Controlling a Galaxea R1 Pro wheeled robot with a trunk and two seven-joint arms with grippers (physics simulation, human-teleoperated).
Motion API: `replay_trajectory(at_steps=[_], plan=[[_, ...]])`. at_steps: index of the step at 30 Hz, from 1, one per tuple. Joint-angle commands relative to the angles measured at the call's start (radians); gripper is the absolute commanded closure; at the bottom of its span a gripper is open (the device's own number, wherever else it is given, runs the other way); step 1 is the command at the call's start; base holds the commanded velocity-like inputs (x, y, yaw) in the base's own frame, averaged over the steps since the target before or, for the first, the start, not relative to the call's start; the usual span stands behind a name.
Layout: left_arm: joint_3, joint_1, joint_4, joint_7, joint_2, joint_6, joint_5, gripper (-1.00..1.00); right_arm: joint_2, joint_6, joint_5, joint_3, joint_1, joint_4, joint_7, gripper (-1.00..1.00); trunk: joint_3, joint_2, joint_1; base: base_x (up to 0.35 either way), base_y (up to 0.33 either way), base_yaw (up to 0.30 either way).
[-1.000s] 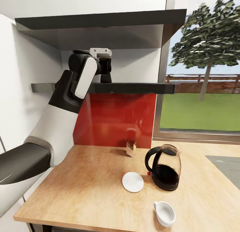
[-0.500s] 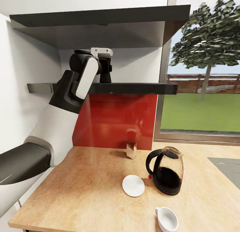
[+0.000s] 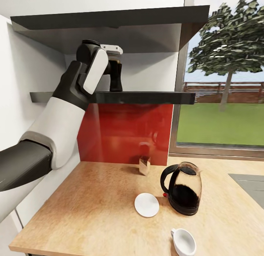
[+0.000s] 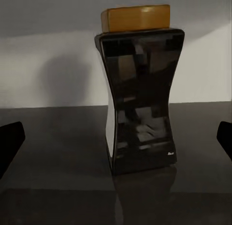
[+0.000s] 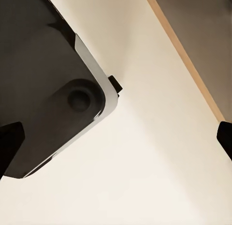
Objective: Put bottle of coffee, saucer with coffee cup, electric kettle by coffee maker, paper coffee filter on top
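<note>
The left gripper (image 4: 116,138) is sitting wide, its two dark fingertips (image 4: 10,140) showing at the far edges of the left wrist view with nothing between them but air. It is pointing straight at the bottle (image 4: 140,94), which is standing upright on the dark shelf (image 4: 58,138) ahead of the fingers and apart from them. The bottle is dark and waisted, with a yellowish cap, and a pale wall is rising behind it.

In the head view the left arm (image 3: 62,116) is reaching up to that shelf (image 3: 146,97), where the bottle (image 3: 116,76) is standing just past the wrist, under an upper dark shelf.

The right gripper (image 5: 116,138) is spreading wide as well, holding nothing, facing a cream surface and a dark rounded body.

Below, on the countertop (image 3: 91,212), the saucer (image 3: 146,204) is lying flat just beside the kettle (image 3: 183,191), which is standing upright with its black handle toward the saucer. The cup (image 3: 184,242) is sitting near the front edge, apart from the saucer. A small shiny holder (image 3: 144,165) is standing by the red backsplash (image 3: 124,133). The grey sink (image 3: 249,184) is showing at the right.
</note>
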Motion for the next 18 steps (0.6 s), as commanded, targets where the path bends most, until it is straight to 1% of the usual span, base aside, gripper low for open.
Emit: replay_trajectory(at_steps=[1,8,12,18], plan=[[-0.001,-0.003,0.000,0.009,0.000,0.002,0.010,-1.00,0.000,-0.006,0.002,0.000,-0.002,0.003,0.001,-1.00,-0.002,-0.001,0.000,0.000,0.000,0.000],[0.000,-0.007,-0.012,0.008,0.000,0.001,0.013,-1.00,0.000,-0.006,0.002,0.000,-0.002,0.003,0.001,-1.00,-0.002,-0.001,0.000,0.000,0.000,0.000],[0.003,-0.008,-0.033,0.007,0.000,0.001,0.013,-1.00,0.000,-0.006,0.002,0.000,-0.002,0.003,0.001,-1.00,-0.002,-0.001,0.000,0.010,-0.003,0.000],[0.006,-0.008,-0.041,0.007,0.000,0.001,0.014,-1.00,0.000,-0.006,0.002,0.000,-0.002,0.003,0.001,-1.00,-0.002,-0.001,0.000,0.093,-0.060,0.000]])
